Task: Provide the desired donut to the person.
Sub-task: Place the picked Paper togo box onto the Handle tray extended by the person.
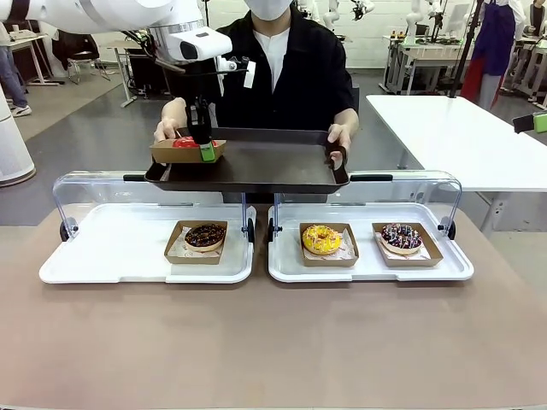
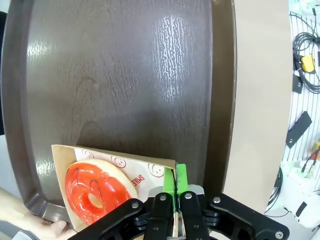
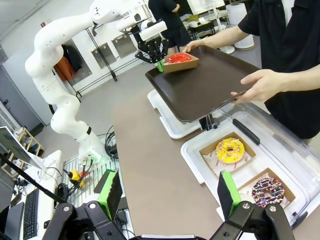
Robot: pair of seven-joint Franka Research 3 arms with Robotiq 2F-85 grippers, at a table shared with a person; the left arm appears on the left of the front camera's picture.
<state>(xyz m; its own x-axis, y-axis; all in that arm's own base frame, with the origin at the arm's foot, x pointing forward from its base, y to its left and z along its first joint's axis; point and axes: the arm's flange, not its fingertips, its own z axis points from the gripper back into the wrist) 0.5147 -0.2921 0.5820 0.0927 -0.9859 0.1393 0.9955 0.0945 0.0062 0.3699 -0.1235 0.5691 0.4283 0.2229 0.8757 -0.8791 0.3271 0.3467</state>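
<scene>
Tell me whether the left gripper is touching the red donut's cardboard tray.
Touching. In the left wrist view the left gripper pinches the cardboard tray wall between its fingers, no gap.

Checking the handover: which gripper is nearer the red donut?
Left. The left gripper pinches the cardboard tray holding the red donut, at the serving tray's edge; the right gripper hangs open far back on the robot's side.

The brown table carried a left white tray and a right white tray side by side, just apart at the middle, their clear lids raised behind.
</scene>
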